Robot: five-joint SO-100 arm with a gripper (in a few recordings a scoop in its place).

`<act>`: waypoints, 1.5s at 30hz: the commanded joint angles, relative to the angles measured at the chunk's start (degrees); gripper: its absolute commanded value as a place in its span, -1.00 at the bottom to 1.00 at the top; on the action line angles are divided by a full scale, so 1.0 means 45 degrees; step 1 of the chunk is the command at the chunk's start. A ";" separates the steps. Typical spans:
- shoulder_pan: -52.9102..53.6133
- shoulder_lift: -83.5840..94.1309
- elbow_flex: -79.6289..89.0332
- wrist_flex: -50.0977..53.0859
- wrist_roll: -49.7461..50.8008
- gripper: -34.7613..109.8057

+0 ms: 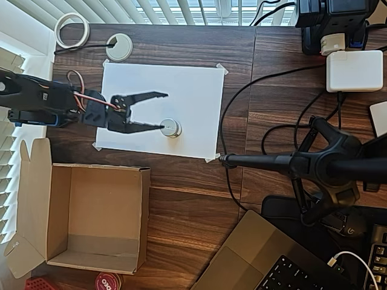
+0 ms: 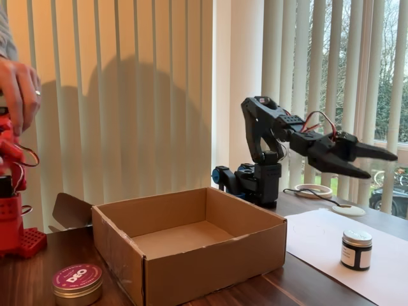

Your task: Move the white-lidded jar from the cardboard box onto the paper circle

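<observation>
We see the cardboard box (image 2: 191,245) open at centre frame. The white-lidded jar (image 2: 357,250) stands on the white paper sheet (image 2: 319,239) at lower right. The gripper (image 2: 381,163) hangs above it, jaws apart.

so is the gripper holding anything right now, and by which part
Nothing is held. The gripper is open and raised in the fixed view, while the white-lidded jar stands free on the paper sheet below it.

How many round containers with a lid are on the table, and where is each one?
2. The white-lidded jar stands on the white paper sheet, near the open gripper. A red-lidded tin sits on the table in front of the cardboard box. Others may be hidden.
</observation>
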 commanded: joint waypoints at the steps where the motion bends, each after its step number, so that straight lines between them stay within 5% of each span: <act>1: -0.0605 0.4395 0.1230 0.2402 0.4687 -0.38; 7: -0.0801 0.8242 0.2227 0.9004 0.9219 -0.52; 13: -0.0957 0.9980 0.2695 1.3535 1.0801 -0.52; 27: -0.1367 1.3867 0.4824 1.6016 1.1094 -0.52; 45: -0.1406 1.3867 0.4805 1.6016 1.1055 -0.52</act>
